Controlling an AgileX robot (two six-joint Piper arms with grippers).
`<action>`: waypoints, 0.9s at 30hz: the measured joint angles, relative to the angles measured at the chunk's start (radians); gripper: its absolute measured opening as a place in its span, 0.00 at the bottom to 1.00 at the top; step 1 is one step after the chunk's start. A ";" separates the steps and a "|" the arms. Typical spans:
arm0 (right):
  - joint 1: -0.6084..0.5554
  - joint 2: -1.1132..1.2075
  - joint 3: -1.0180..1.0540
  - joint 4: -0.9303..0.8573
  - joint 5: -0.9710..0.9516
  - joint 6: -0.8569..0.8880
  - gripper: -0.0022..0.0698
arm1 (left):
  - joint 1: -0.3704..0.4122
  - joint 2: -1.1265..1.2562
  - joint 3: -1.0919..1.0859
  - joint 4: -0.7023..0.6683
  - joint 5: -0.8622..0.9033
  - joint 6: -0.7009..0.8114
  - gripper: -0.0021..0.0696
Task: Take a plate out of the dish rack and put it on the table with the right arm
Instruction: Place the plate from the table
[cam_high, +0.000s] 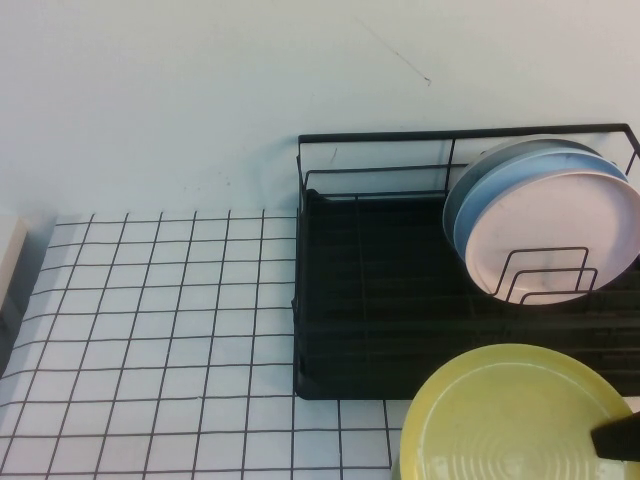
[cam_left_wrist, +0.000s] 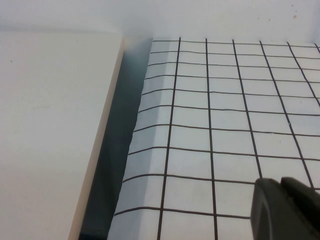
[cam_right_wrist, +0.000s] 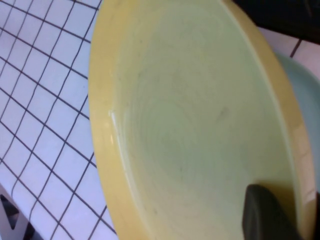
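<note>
- You have the yellow plate (cam_high: 510, 415) out of the dish rack (cam_high: 370, 300); it sits at the near right of the high view, in front of the rack's front edge and partly overlapping it, face up toward the camera.
- You cannot tell from the high view whether the plate rests on the table (cam_high: 150, 330) or hangs above it; in the right wrist view the plate (cam_right_wrist: 190, 125) is tilted against the grid.
- Your right gripper (cam_high: 618, 438) shows only as a dark tip at the plate's right rim; in the right wrist view one dark finger (cam_right_wrist: 267, 215) lies on the plate's inner face near the rim, so it seems clamped on the rim, though the second finger is hidden.
- Behind the yellow rim in the right wrist view you see a slice of a pale green plate (cam_right_wrist: 302, 85).
- In the rack, a pinkish plate (cam_high: 555, 235) stands in the right-hand dividers, with a blue plate (cam_high: 510, 185) just behind it.
- Your left gripper (cam_left_wrist: 287, 207) hangs over the table's left edge, beside a cream-white block (cam_left_wrist: 50, 130); its fingers look nearly together and hold nothing.
</note>
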 joint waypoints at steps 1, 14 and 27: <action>0.000 0.012 0.000 0.007 -0.003 -0.010 0.17 | 0.000 0.000 0.000 0.000 0.000 0.000 0.02; 0.000 0.145 -0.015 0.066 -0.016 -0.157 0.46 | 0.000 0.000 0.000 0.000 0.000 0.000 0.02; 0.000 0.141 -0.322 -0.218 0.236 0.138 0.34 | 0.000 0.000 0.000 0.000 0.000 0.000 0.02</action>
